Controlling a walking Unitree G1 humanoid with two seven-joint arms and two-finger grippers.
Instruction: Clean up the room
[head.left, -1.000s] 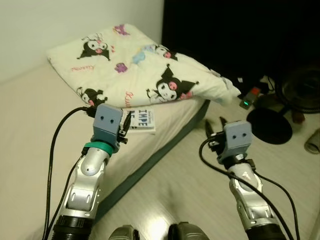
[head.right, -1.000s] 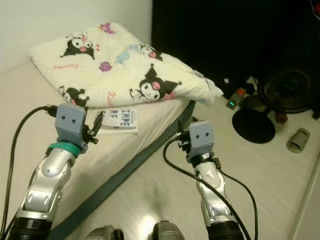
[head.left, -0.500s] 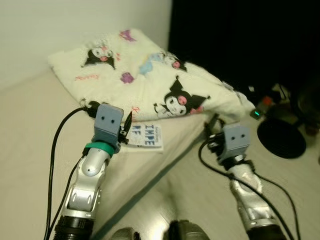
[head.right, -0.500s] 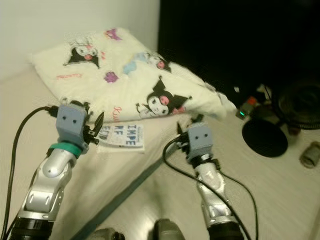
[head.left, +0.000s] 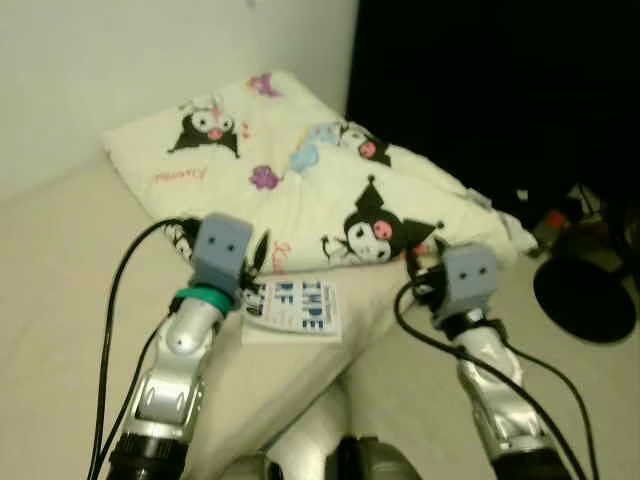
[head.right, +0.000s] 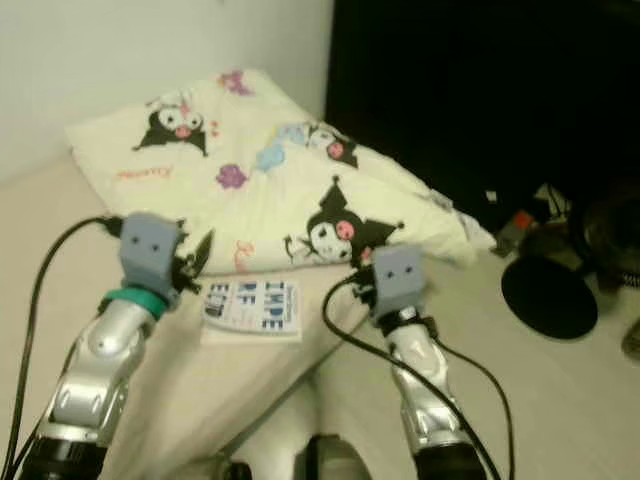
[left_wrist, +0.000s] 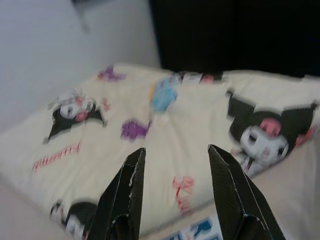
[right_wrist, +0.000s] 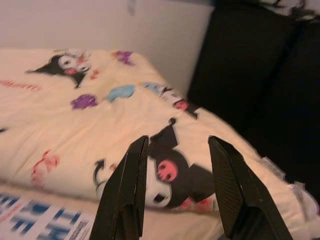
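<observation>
A folded cream blanket (head.left: 300, 190) printed with black cartoon characters lies on the beige mattress (head.left: 60, 270), against the wall. Just in front of it, near the mattress edge, lies a white booklet (head.left: 295, 308) with blue letters. My left gripper (left_wrist: 175, 150) is open and held above the mattress, pointing at the blanket, with the booklet just below and right of it. My right gripper (right_wrist: 177, 141) is open too, hovering beside the mattress edge and facing the blanket's near corner. Both grippers hold nothing.
A dark curtain (head.left: 480, 80) rises behind the bed on the right. A round black fan base (head.left: 585, 300) and some small items sit on the pale floor (head.left: 400, 400) at the right. A white wall (head.left: 150, 50) runs along the far side of the bed.
The whole picture has shifted: the camera has come closer to the bed, so blanket and booklet sit lower and more central. Both arms keep their pose, and the grippers stay open.
</observation>
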